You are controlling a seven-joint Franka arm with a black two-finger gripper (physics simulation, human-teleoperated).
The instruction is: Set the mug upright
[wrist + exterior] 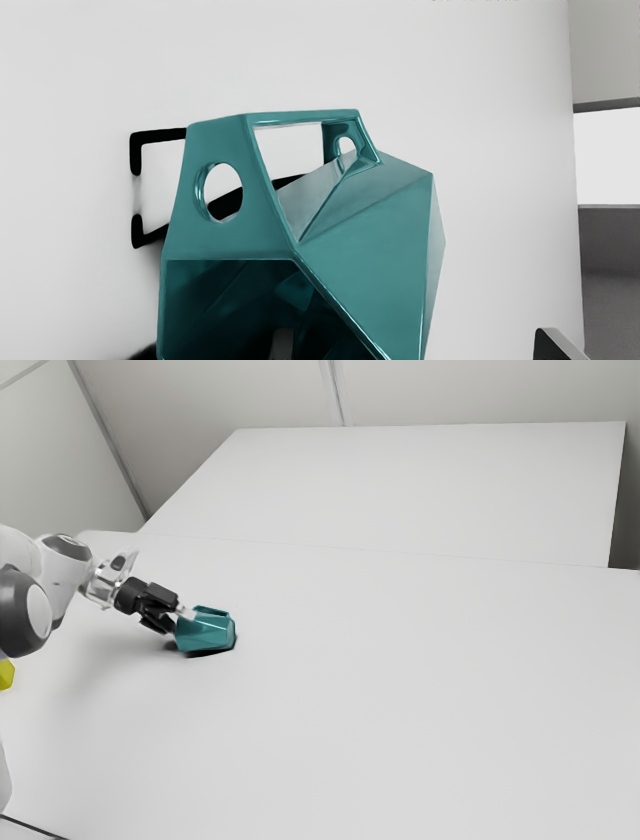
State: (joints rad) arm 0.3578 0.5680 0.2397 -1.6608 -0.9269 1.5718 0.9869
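Lying on its side on the counter (pixel 400 690), the mug (pixel 206 632) points its mouth (pixel 225 305) toward us and its base toward the exterior view's right, so as it lies it is not upright. Its handle (pixel 302 118) juts from the body, angled up from the counter. Our fingers (pixel 282 347) are spread wide, one in line with the dark mouth, the other outside and well apart from the wall, with nothing pinched between them.

Closing from here, we could catch the sloping wall on a slant; its glossy facets might let it slip or swing around the inner finger. Pushing on before we grip could slide the mug away along the counter, and tilting it by the rim alone might let it roll back onto its side, with the handle's weight helping. If the inner finger is deep in the mouth, it could snag as we pull free.

We can't tell how far that finger reaches in, nor whether it touches the inside. The mouth's lower part is cut off in the wrist view, the mug's underside is hidden, and a yellow thing (pixel 6 675) is cropped by the exterior view's left edge.
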